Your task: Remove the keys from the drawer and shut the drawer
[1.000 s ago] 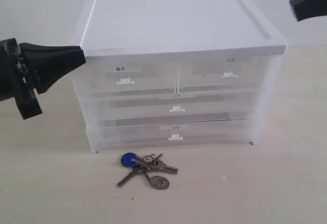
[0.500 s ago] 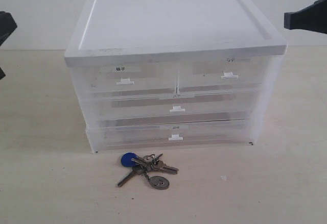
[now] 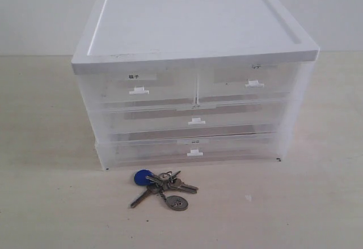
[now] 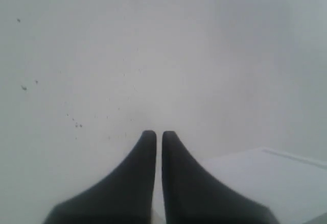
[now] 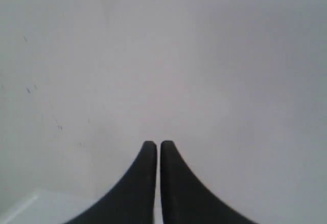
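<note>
1. The left gripper (image 4: 155, 134) has its fingers pressed together with only a thin slit between them, and they pinch nothing. It faces a blank wall and is outside the exterior view.
2. The keys (image 3: 161, 188) lie on the table (image 3: 45, 203) just in front of the cabinet (image 3: 193, 28). They are a little left of its middle and do not touch it. They are out of the drawer.
3. The keys look light and stiff, but the bunch is loose, so it will likely flop and swing once lifted. Smooth metal lying flat can slip. The best hold seems to be the thick cluster at the ring (image 3: 164, 177). The blue tag (image 3: 143, 176) is a fair second choice.
4. The drawer (image 3: 247, 84) sits at the cabinet's top right, flush with its neighbours, and appears shut. It is thin plastic and probably slides easily. Its white tab (image 3: 254, 83) is the only place to pull, and a push on the front would close it.
5. The right gripper (image 5: 154, 145) has its fingers pressed together and is empty. It faces a bare wall.
</note>
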`<state>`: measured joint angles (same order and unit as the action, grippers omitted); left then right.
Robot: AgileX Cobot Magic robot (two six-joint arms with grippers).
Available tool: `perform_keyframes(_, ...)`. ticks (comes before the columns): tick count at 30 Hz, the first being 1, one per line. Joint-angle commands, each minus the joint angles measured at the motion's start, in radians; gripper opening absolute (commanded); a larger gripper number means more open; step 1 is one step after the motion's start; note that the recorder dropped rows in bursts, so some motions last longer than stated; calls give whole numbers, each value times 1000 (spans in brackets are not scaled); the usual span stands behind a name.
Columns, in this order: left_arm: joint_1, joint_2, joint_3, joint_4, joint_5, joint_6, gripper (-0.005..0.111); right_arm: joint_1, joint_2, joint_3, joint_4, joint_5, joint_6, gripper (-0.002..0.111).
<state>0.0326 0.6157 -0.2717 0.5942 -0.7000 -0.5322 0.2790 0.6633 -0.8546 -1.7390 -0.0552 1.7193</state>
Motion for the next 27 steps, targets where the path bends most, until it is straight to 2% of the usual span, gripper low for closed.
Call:
perform_keyframes(1, -6, -152, 34, -33, 63, -9, 5, 1, -235, 34, -5, -1, 10, 0)
perform_keyframes(9, -6, -354, 105, -37, 132, -39, 5, 1, -663, 148, -5, 43, 10, 0)
perform_keyframes(12, -6, -414, 124, -37, 136, -41, 5, 10, -663, 178, -5, 22, 10, 0)
perform_keyframes(27, -6, -420, 139, -21, 150, -100, 5, 10, -663, 181, -5, -17, 35, 0)
